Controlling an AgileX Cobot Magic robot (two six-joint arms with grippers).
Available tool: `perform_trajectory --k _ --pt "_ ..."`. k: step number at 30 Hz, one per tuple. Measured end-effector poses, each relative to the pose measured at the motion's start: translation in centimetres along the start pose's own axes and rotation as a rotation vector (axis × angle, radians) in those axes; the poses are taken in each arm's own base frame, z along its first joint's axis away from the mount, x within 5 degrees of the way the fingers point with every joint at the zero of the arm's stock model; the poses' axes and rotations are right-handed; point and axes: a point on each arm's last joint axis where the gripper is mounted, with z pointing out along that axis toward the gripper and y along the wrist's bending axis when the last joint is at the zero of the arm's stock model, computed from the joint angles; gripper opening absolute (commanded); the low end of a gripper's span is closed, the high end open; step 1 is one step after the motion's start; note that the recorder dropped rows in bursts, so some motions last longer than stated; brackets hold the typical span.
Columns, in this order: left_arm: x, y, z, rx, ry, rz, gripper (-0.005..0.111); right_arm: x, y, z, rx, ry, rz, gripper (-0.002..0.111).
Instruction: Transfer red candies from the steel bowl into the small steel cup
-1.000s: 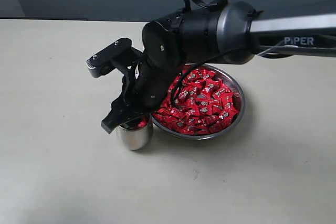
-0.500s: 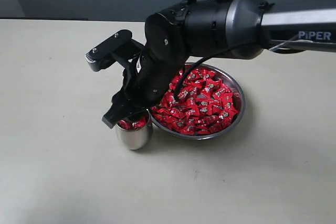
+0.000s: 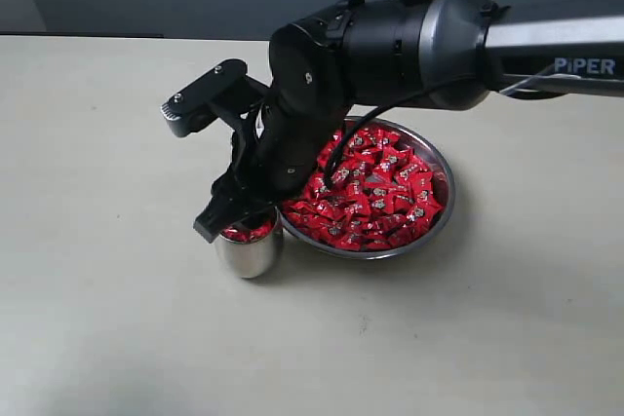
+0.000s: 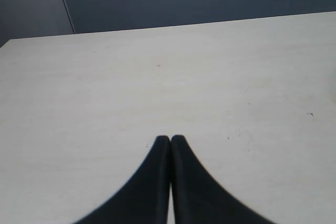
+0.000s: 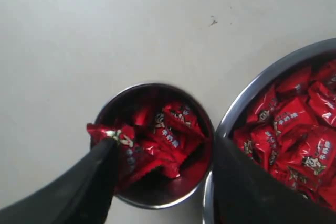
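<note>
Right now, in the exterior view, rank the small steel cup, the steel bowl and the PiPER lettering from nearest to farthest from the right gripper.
1. The small steel cup: directly beneath the right gripper, between its open jaws.
2. The steel bowl: beside the cup, to the view's right.
3. The PiPER lettering: far off, at the view's right edge.

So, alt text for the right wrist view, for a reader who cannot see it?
An open claw hangs over the small steel cup, which holds several red candies. Beside it, the steel bowl holds many more, on a pale table.
</note>
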Motion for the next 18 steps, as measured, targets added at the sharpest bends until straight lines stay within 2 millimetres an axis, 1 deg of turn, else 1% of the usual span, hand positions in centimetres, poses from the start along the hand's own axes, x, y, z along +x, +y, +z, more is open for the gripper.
perform_trajectory --k 11,18 --pt "0.00 0.00 0.00 0.000 0.000 0.000 0.000 0.00 0.33 -0.17 -0.035 0.001 0.039 0.053" --pt "0.00 0.00 0.00 0.000 0.000 0.000 0.000 0.00 0.29 -0.27 -0.030 0.000 0.033 0.053"
